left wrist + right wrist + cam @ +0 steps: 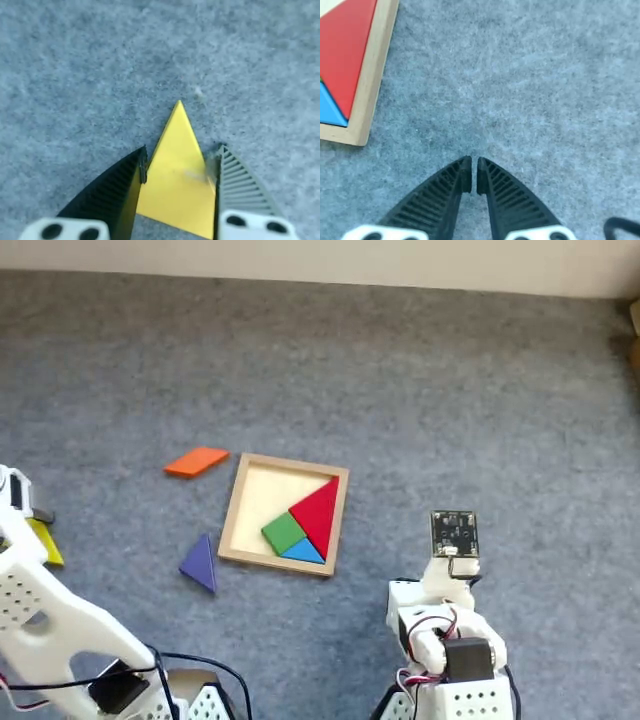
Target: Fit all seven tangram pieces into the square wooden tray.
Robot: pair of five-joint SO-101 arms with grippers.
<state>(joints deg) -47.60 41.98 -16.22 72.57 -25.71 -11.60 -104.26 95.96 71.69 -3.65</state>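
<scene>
The square wooden tray [243, 508] lies mid-table and holds a red triangle [320, 512], a green square [284, 532] and a blue triangle [303, 551]. An orange parallelogram [197, 461] lies to the tray's upper left, and a purple triangle [200, 563] sits off its lower left corner. At the far left, the yellow triangle [46, 541] sits flat between my left gripper's [181, 159] fingers, which press on its two sides. My right gripper [470, 175] hovers shut over bare carpet, just right of the tray's corner [357, 125], with nothing in it.
Grey carpet covers the whole table. The left arm [40, 615] rises from the lower left corner and the right arm [450, 640] stands at the bottom, right of the tray. A pale wall edge runs along the back.
</scene>
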